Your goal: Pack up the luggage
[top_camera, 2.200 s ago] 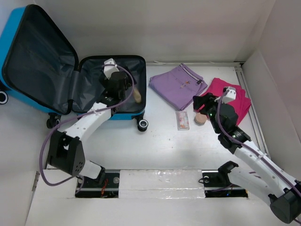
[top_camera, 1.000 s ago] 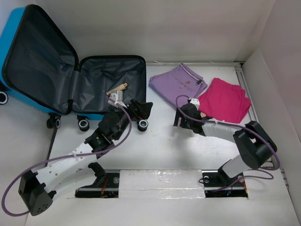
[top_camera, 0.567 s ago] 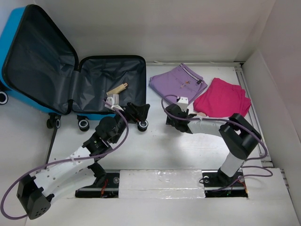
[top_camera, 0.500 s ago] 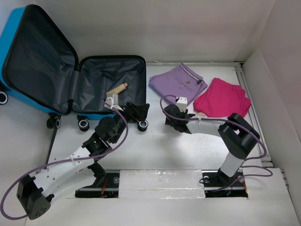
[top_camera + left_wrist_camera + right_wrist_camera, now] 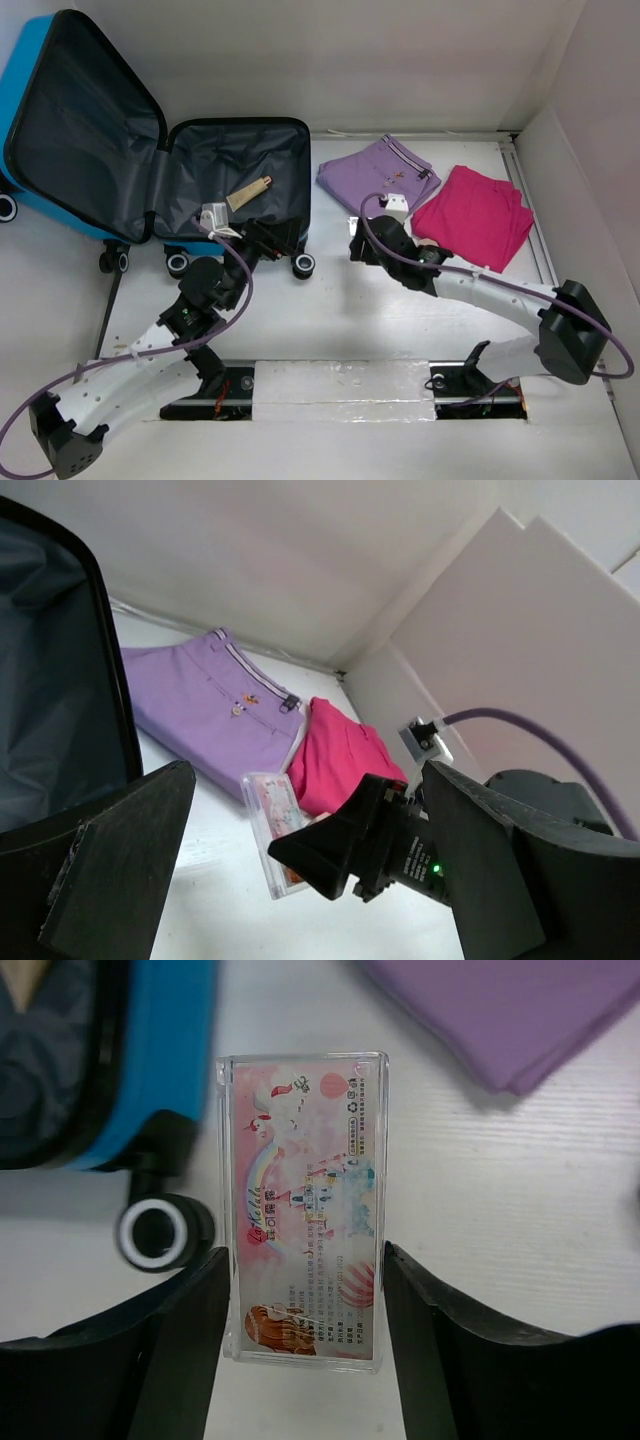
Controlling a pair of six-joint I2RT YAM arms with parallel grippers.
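The blue luggage lies open at the far left, dark grey lining up, with a tan tube in its near half. My right gripper is shut on a clear plastic box with a pink printed card. It holds the box well above the table, right of the luggage's blue edge and wheel. My left gripper is open and empty at the luggage's near right corner. In the left wrist view my left gripper faces the box.
Folded purple shorts and a folded pink garment lie right of the luggage; both also show in the left wrist view. White walls close in the back and the right side.
My right gripper has carried the box left towards the luggage. My left arm has left the tube in the luggage and drawn back to its near corner.
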